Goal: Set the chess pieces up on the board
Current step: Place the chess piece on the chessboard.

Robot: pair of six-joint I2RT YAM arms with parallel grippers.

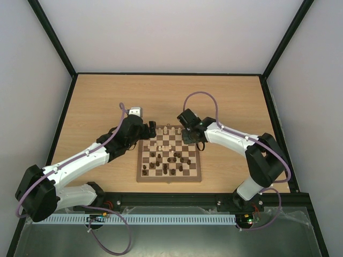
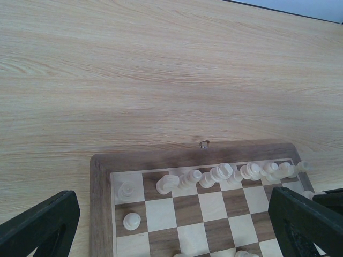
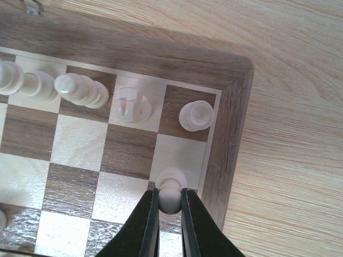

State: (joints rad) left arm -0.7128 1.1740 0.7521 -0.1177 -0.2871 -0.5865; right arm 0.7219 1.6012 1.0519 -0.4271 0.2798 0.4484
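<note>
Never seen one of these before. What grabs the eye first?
A small chessboard on the wooden table carries scattered pale and dark pieces. The right gripper pinches a pale pawn near the board's far right corner, while the left gripper hangs wide open over the far left corner.

Likely a robotics lab cell, plain white walls (image 1: 171, 32), black frame (image 1: 53, 40), wooden table (image 1: 96, 96), slotted cable duct (image 1: 161, 219)
</note>
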